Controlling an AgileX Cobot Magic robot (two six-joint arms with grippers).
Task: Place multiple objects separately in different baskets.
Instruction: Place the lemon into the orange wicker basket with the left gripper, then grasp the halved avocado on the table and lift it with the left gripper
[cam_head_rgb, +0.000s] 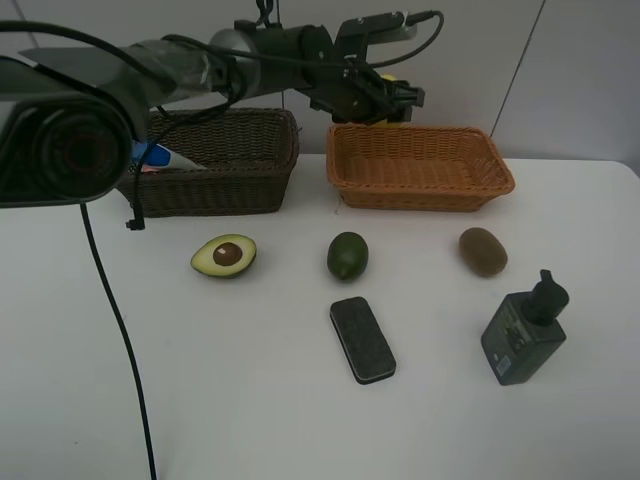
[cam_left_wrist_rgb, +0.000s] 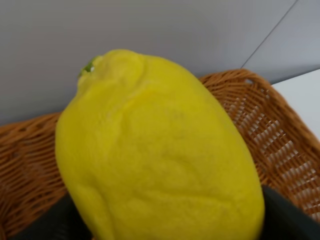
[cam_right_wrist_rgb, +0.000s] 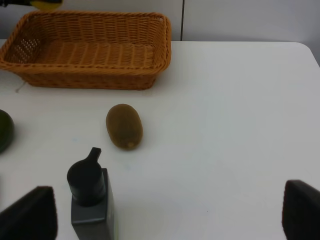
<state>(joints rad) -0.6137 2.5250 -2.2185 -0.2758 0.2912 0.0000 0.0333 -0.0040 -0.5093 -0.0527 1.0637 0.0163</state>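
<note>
While the left hand (cam_head_rgb: 392, 100) grasps the lemon (cam_left_wrist_rgb: 160, 150) over the far rim of the orange basket (cam_head_rgb: 420, 190), the drop-off seems under way, and next it likely needs to open above the basket floor.

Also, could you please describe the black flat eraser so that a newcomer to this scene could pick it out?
From the light orange-tan woven wicker basket at the back of the white table, come forward to the round green lime. The black flat eraser lies just in front of that lime; unlike the upright dark-green pump bottle to its right, it is a low rounded slab.
</note>
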